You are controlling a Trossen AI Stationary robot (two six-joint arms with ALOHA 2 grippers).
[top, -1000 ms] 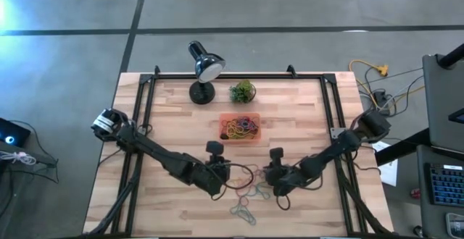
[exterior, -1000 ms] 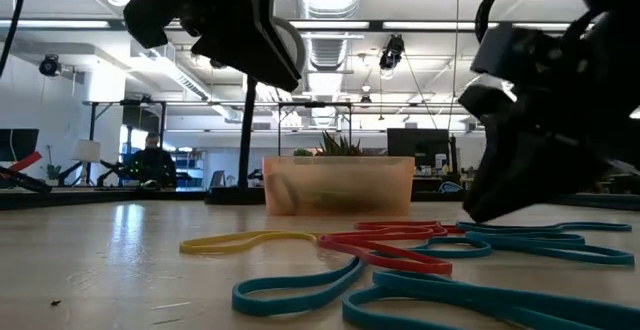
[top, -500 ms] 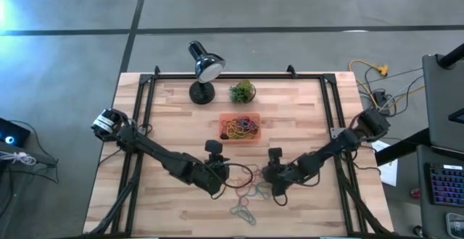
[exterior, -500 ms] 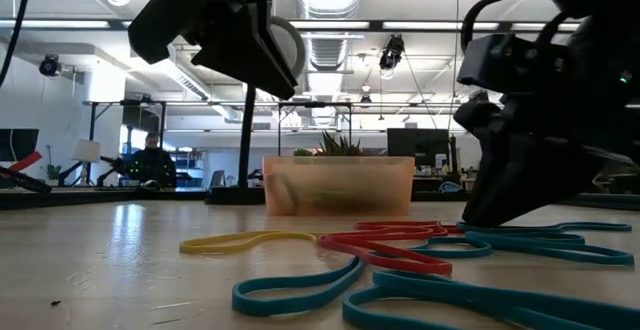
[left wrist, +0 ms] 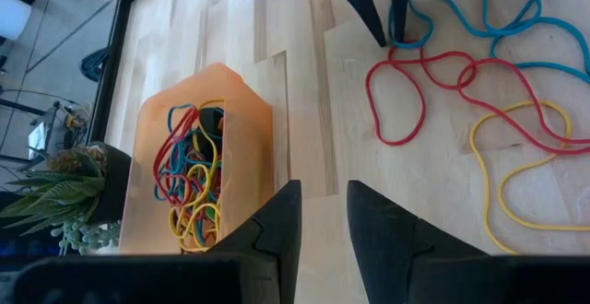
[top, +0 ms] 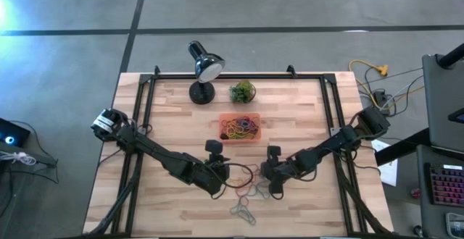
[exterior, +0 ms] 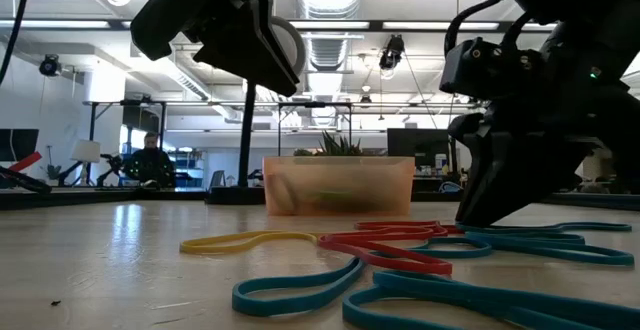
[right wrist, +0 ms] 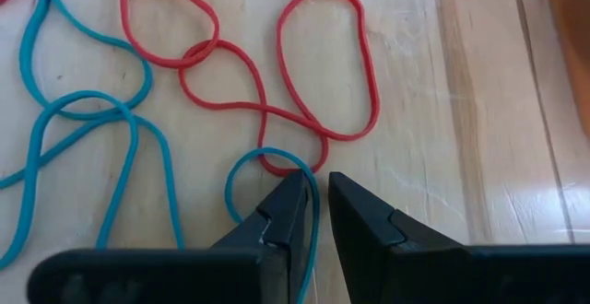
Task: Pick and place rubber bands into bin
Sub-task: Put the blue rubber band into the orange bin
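STEP: picking from loose rubber bands (top: 250,188) near the table's front | BIN (top: 241,128): farther back, part filled | RIGHT: my right gripper (right wrist: 312,203) down, fingers narrow around a blue band, not yet pinched | LEFT: my left gripper (left wrist: 321,216) hovers narrow, empty | NEXT: close, lift, carry to bin

The high view looks straight down on the whole counter (top: 174,123). The low view sits at counter-top height, looking level across close rubber bands (exterior: 400,255) toward the bin (exterior: 338,185). Each wrist view looks down close past its own fingers; the left wrist view shares the bin and bands with both.
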